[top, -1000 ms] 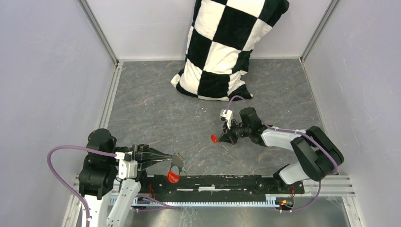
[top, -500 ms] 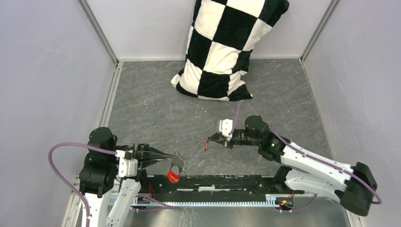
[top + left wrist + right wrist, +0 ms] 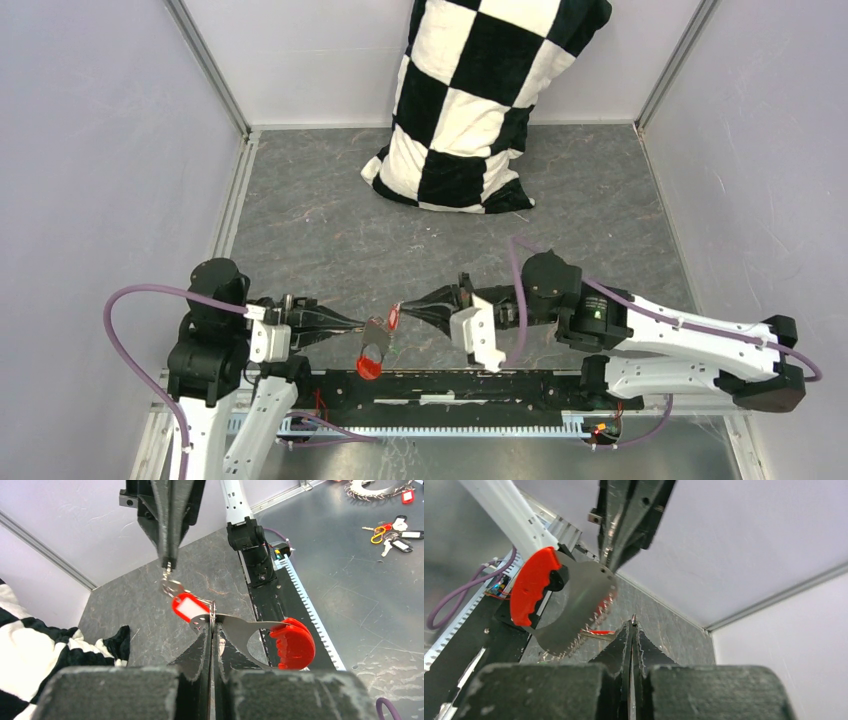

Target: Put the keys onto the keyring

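- The left claw (image 3: pixel 352 324) is pressed together on the grey plate of the keyring (image 3: pixel 250 630). It holds it in the air over the near edge of the tabletop (image 3: pixel 330 230), left of the middle, with the red grip part hanging toward the arm bases. This arm is almost where it was a second ago.
- The red key (image 3: pixel 189 607) is the thing that changed. A second ago it was over the middle of the tabletop, well apart from the keyring. Now it hangs just beside the pinched tip of the keyring, on the far side. I cannot tell if they touch.
- The right claw (image 3: pixel 403 309) is also pressed together. It pinches the small wire loop at the top of the red key, so the key hangs just under its tips. This arm has stretched a long way to the left, and the two claws now point at each other, tip near tip.
- I judge that the carrying is finished and the threading is starting. The key is not yet on the ring.
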You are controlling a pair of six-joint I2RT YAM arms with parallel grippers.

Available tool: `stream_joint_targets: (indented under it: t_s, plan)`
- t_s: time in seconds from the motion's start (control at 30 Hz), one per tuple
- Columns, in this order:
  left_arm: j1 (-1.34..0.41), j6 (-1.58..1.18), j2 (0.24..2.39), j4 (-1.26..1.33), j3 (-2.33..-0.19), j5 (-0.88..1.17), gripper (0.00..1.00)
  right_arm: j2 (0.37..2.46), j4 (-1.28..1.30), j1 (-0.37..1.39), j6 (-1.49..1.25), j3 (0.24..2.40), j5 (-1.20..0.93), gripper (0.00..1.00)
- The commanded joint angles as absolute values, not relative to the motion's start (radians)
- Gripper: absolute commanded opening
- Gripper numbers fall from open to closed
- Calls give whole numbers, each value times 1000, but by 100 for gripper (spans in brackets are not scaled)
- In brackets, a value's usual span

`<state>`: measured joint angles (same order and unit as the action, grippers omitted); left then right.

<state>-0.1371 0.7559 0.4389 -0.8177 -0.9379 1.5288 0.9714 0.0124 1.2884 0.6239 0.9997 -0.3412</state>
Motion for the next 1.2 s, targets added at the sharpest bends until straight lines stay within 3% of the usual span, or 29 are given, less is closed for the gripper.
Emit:
stream_joint_targets:
  t_s: [0.0,0.63,1.17]
  plan:
    - [-137,753,440,-813,-982,1634,2,1020,132,1357,751,1102,-307,1]
    - [-138,895,378,-801,-912,1530,2,1154,360,1451,905,1326,-226,1]
    - [-167,922,496,-723,-823,1510,2,1203,558,1452,1017,1413,-143,0]
